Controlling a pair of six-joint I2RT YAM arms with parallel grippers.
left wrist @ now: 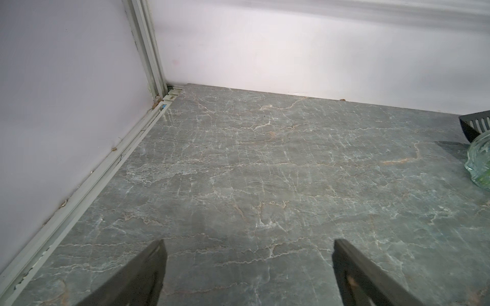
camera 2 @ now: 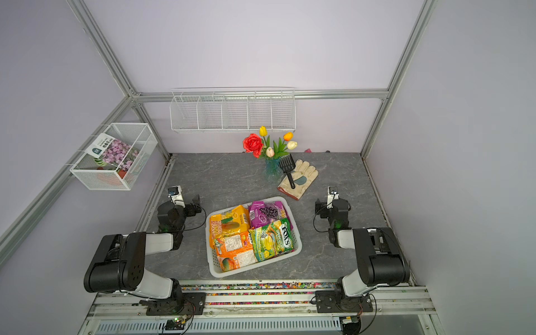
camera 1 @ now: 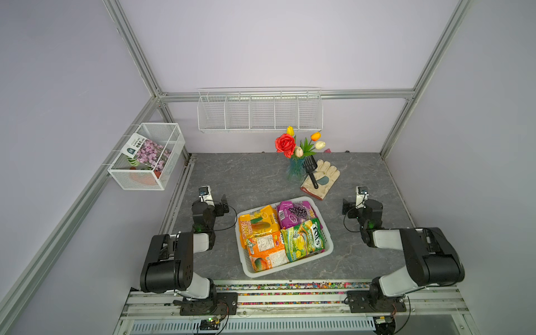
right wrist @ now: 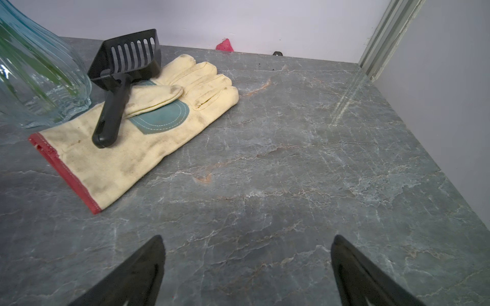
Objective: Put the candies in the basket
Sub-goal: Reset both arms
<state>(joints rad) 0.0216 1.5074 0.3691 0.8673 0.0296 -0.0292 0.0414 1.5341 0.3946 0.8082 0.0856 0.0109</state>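
While both arms sit folded at either side, the basket (camera 1: 249,272) stands on the grey tabletop (camera 1: 246,177) between them, near the front edge and turned a little askew. Four candies show in it in both top views, lying flat and filling it edge to edge. The mango bag (camera 1: 258,222) is at the far left, the grape bag (camera 1: 294,213) at the far right, the orange FOX'S bag (camera 1: 265,251) at the near left and the green FOX'S bag (camera 1: 304,239) at the near right. Their edges overlap. Whether more bags lie beneath them cannot be told.

The left gripper (left wrist: 249,243) holds nothing. Its jaws are spread wide over bare tabletop, pointing toward the back left corner, and it is apart from the basket. The right gripper (right wrist: 248,238) is spread just as wide and also holds nothing, to the right of the basket and apart from it.

Ahead of the right gripper lies a cream glove (right wrist: 132,137) with a red cuff. A black scoop (right wrist: 119,87) rests across it. A glass vase (right wrist: 39,79) stands just beside the glove, with flowers (camera 1: 295,142) in it.

A wire box (camera 1: 145,156) on the left wall holds a pink-flower packet (camera 1: 148,152). A divided rack (camera 1: 259,111) hangs on the back wall.
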